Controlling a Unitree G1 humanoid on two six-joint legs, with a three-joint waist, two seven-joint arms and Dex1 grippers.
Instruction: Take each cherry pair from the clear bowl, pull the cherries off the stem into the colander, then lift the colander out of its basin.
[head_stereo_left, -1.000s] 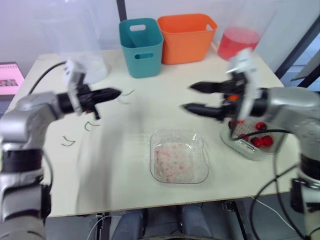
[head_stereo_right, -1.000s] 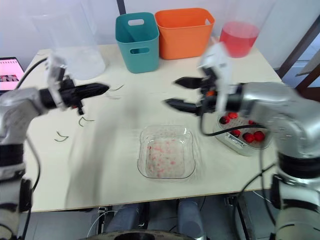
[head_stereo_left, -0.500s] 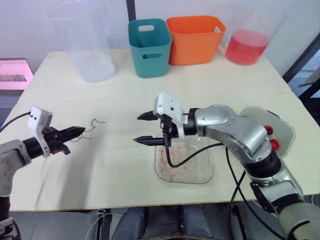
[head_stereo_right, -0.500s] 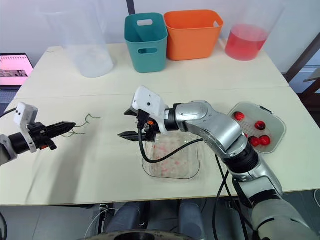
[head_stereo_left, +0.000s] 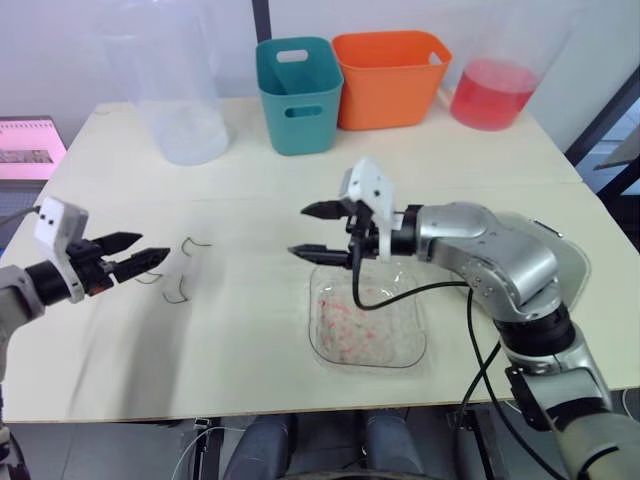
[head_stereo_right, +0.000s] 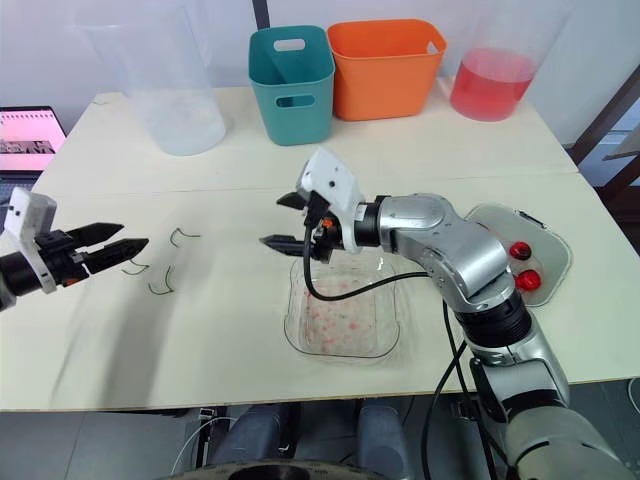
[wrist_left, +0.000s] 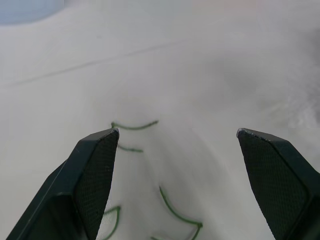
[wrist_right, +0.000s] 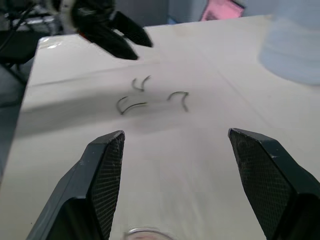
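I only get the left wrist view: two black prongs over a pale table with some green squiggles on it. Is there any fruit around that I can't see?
Observer: Yes. Several red cherries lie in the colander near the table's right edge.
Operator: And the clear bowl, is it full?
Observer: No. The clear bowl in front of the robot holds no cherries, just red smears.
Operator: What's the other arm up to?
Observer: The right gripper is open and empty, held above the table by the bowl's far left corner.
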